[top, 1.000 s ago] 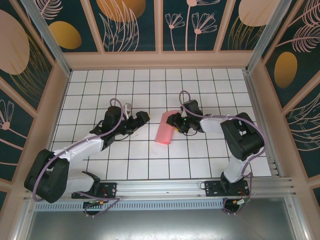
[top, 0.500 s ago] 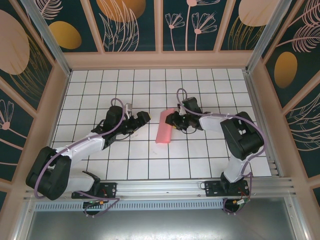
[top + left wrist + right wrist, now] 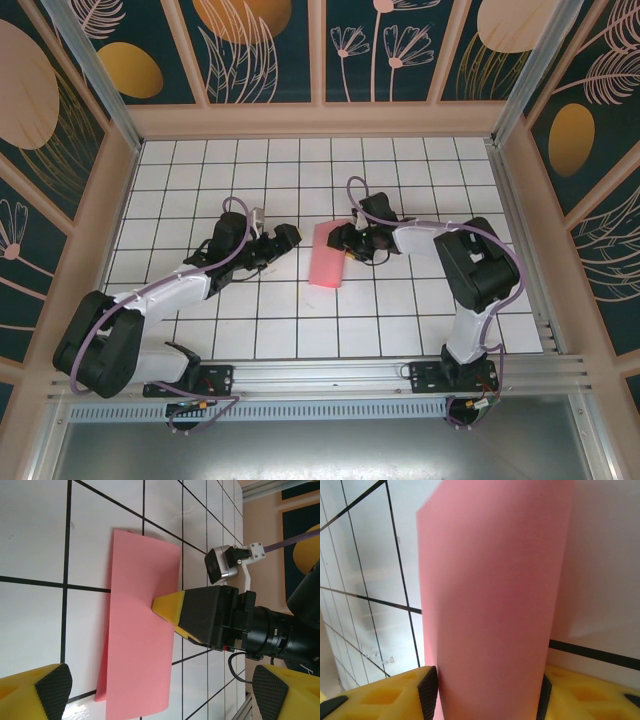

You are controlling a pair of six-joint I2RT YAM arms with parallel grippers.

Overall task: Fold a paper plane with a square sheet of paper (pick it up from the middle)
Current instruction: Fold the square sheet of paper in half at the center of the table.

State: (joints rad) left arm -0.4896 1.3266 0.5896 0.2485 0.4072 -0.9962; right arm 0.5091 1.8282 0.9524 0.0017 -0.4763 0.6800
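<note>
Right tool point(image 3: 343, 240) sits on paper's point(image 3: 326, 262) right edge; left tool point(image 3: 283, 238) close on left. Table point(image 3: 400, 300) free near & far side.

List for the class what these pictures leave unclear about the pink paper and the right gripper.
Top external: whether the right gripper grips the pink paper; too small.
Left wrist: part of the paper's right edge, covered by that gripper's finger.
Right wrist: the paper's ends, cut off by the frame; surface blurred.

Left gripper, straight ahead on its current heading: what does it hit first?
Probably the pink paper, lying just ahead of the open left gripper. The right gripper touches the paper's far edge, so it comes next. Height is unclear; the left gripper might pass above the paper.
</note>
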